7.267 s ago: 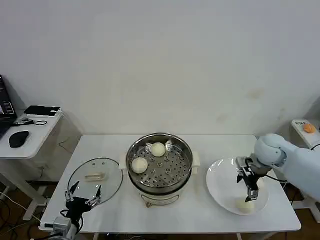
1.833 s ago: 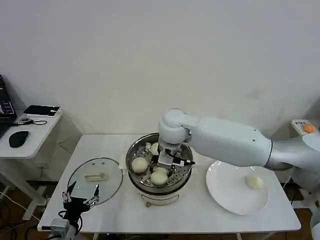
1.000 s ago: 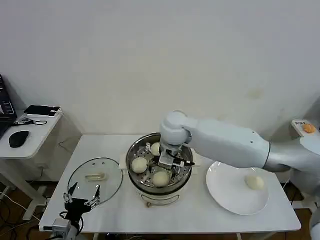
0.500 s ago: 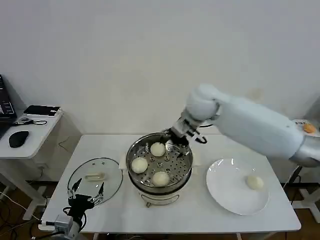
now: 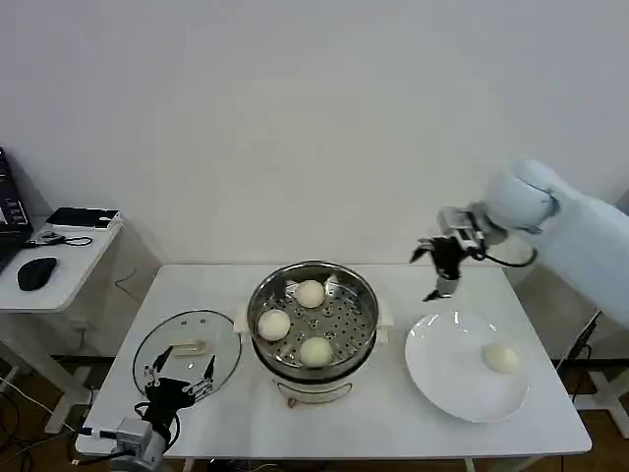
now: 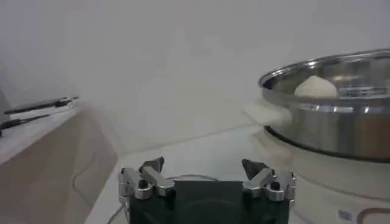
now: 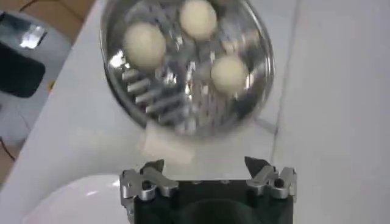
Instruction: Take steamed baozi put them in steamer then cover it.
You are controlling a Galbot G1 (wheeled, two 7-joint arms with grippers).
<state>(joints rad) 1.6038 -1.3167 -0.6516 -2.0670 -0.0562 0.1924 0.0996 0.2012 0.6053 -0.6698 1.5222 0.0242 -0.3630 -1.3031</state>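
The right gripper (image 5: 439, 267) hangs above the plate (image 5: 444, 379) beside the steamer (image 5: 313, 324), fingers open and empty; the left gripper (image 5: 180, 375), also open, waits near the cover (image 5: 187, 346)

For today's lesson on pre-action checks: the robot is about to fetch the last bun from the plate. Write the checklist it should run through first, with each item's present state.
1. Right end effector open and empty, in the air between steamer and plate: ok.
2. Last small round cream-white bun lies unobstructed on the flat white plate: ok.
3. Three buns already sit on the perforated tray of the round shiny stainless-steel steamer, with free space beside them: ok.
4. Steamer uncovered; round clear glass lid lies flat on the white table, to the robot's left of the steamer: ok.
5. Left end effector open and empty, low by the lid, away from the right arm's path: ok.
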